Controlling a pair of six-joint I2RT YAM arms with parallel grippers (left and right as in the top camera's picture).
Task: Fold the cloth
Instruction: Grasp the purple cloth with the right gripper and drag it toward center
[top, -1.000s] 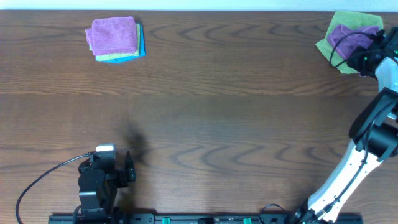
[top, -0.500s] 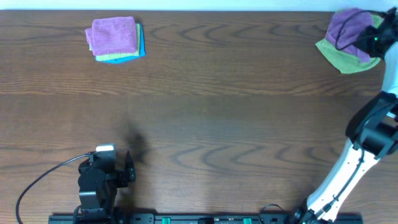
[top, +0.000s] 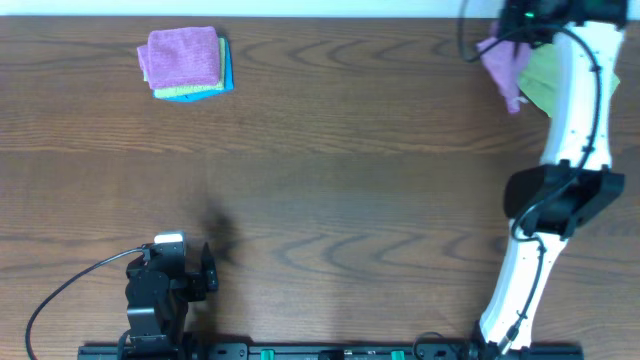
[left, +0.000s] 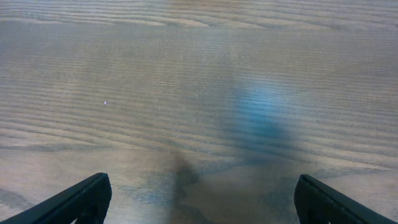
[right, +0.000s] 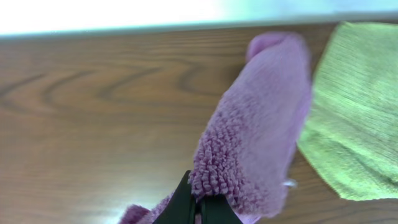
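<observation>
The purple fuzzy cloth (top: 503, 67) hangs bunched at the table's far right, lifted off the lime-green cloth (top: 545, 78). My right gripper (top: 520, 18) is shut on the cloth's edge. In the right wrist view the cloth (right: 261, 130) drapes away from the pinched jaws of that gripper (right: 199, 205), with a small white tag (right: 288, 183) showing at its lower edge, and the green cloth (right: 351, 118) lies flat to the right. My left gripper (top: 208, 270) rests near the front left edge, its fingers (left: 81, 199) wide open over bare wood, holding nothing.
A neat stack of folded cloths (top: 186, 62), purple on top of green and blue, sits at the back left. The right arm (top: 565, 180) stretches from the front right toward the back edge of the wooden table (top: 350, 180).
The right gripper has lifted the purple cloth off the green cloth and carried it leftward along the back edge. The left arm has not moved.
</observation>
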